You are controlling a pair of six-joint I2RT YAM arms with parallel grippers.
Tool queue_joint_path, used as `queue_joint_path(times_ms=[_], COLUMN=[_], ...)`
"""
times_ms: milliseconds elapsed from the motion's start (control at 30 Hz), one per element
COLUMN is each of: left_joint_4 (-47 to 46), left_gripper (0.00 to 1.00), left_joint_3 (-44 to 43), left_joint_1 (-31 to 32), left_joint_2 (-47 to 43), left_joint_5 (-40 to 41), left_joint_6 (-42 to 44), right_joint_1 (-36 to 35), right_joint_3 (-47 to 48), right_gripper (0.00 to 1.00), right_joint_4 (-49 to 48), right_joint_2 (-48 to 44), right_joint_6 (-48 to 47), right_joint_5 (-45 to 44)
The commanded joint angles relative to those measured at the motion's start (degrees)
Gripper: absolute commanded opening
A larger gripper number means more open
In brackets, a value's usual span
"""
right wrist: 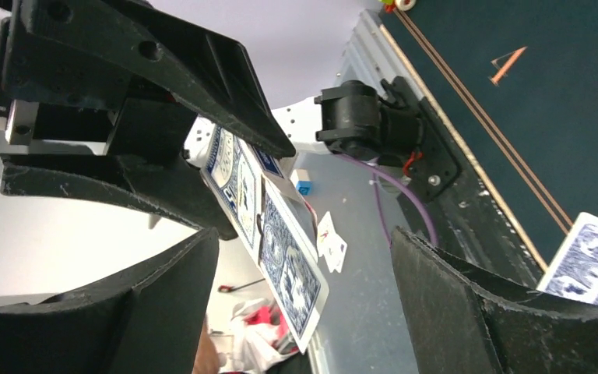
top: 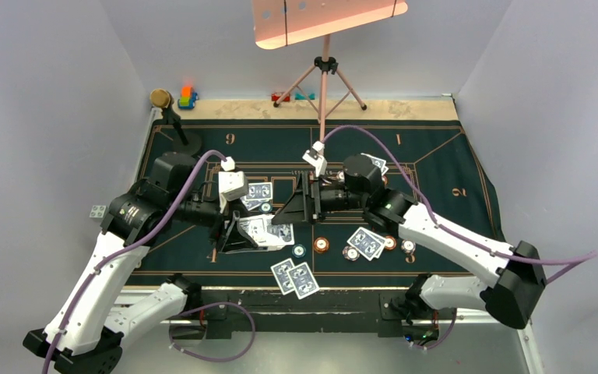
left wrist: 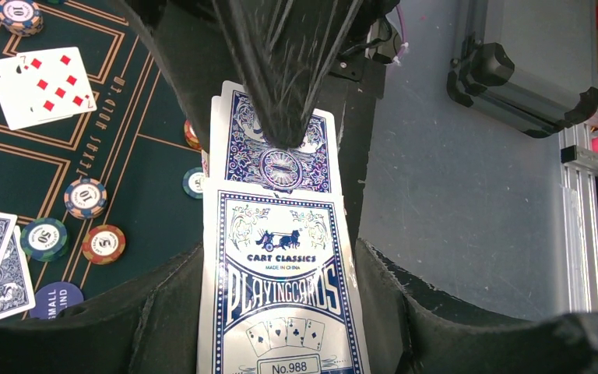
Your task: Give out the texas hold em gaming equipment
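My left end effector (top: 237,232) gripped a stack of blue-backed playing cards (left wrist: 276,164) — my right end effector (right wrist: 302,241) stood open, the cards' free end between its fingers.

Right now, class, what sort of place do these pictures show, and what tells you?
Probably a robot lab cell staged as a poker table: plain walls around a Texas Hold'em mat, poker chips and playing cards on it, and the left gripper clamping a card pack.

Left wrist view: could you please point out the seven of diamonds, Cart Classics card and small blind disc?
seven of diamonds (left wrist: 47,84), left wrist view, face centre.
Cart Classics card (left wrist: 284,258), left wrist view, printed title.
small blind disc (left wrist: 53,300), left wrist view, lettered top.
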State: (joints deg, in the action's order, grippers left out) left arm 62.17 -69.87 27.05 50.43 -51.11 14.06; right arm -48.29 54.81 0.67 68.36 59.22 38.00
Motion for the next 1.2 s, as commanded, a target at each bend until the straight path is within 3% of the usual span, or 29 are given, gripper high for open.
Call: queue_joint_path(times_ms=[0,167,267,500,567,667,733,767,800,867,1167], left_joint_4=[-2.6,-3.9,-4.3,-4.2,-2.8,0.5,2.2,2.8,3.4,4.9,13.0], left_gripper=[0.00,0.00,0.00,0.02,0.17,0.48,0.62,0.75,0.94,0.99,1.00], left_joint_3=[-1.9,-2.6,-2.9,-1.5,-1.7,-2.6,-2.9,-3.0,-3.0,-3.5,-1.5], left_joint_1=[-0.2,-0.2,-0.2,-0.2,-0.3,-0.2,-0.3,-0.2,-0.2,-0.2,0.0], left_joint_2=[-0.6,0.1,0.5,0.9,1.7,3.0,3.5,3.6,3.5,3.1,0.4], left_joint_5=[-0.4,0.1,0.4,3.4,4.0,5.0,5.4,5.6,5.8,5.4,2.5], left_joint_6=[-0.2,-0.4,-0.4,0.8,2.2,4.8,6.6,7.2,7.6,8.8,19.2], right_joint_1=[-2.3,-4.5,-4.8,-4.9,-4.8,-4.7,-4.6,-4.5,-4.4,-4.4,-4.1], right_joint_3=[-2.2,-2.4,-2.8,-4.7,-4.8,-4.4,-3.7,-3.2,-2.6,-1.3,5.2], right_gripper=[0.84,0.77,0.67,0.23,0.12,0.06,0.03,0.02,0.01,0.00,0.00], right_joint_4=[-18.6,-25.7,-29.4,-29.9,-28.3,-25.6,-22.9,-21.3,-19.8,-15.3,-3.1], right_joint_2=[3.9,7.5,8.4,6.9,6.5,5.7,5.2,4.9,4.8,4.7,5.7], right_joint_6=[10.2,14.7,17.3,18.5,18.2,17.0,15.6,14.7,13.8,11.1,3.0], right_joint_5=[4.0,5.3,5.5,4.4,4.2,3.9,3.6,3.3,3.0,2.4,0.5])
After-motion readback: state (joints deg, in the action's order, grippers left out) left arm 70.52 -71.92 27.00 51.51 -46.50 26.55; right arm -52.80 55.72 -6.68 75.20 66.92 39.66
